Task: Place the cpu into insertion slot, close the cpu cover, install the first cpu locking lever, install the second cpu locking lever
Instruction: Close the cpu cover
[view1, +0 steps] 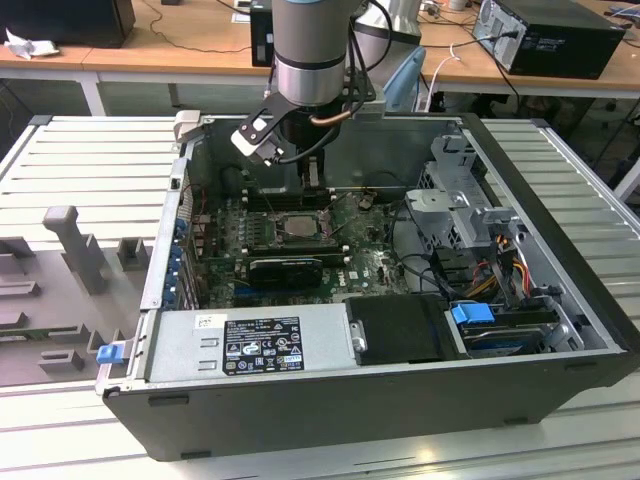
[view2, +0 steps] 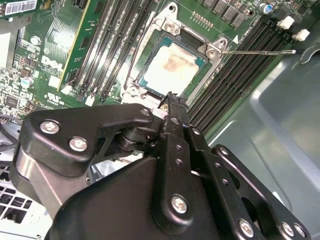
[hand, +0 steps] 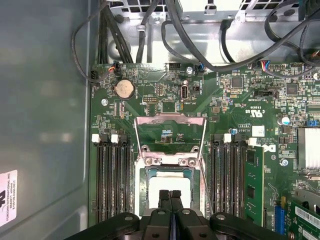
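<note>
The cpu (view2: 175, 67), a pale square chip, lies in the insertion slot (view2: 131, 84) of the green motherboard. In the first wrist view the cpu (hand: 170, 182) shows just past my fingertips, and the cpu cover (hand: 170, 120) appears to stand open at the slot's far end. One thin wire lever (view2: 260, 51) sticks out sideways from the slot's corner; another lever (hand: 206, 180) runs along the slot's side. My gripper (view2: 170, 97) (hand: 170, 196) is shut with nothing seen between its fingers, tips just over the chip's near edge. In the exterior view the arm (view1: 310, 50) hangs over the insertion slot (view1: 295, 228).
Black memory slots (hand: 112, 180) flank the socket on both sides. The case's grey wall (view2: 280, 115) is close beside the gripper. Cables (hand: 200, 45) loop at the board's far end. A power supply (view1: 250, 340) and drive cage (view1: 460, 205) fill the case's other parts.
</note>
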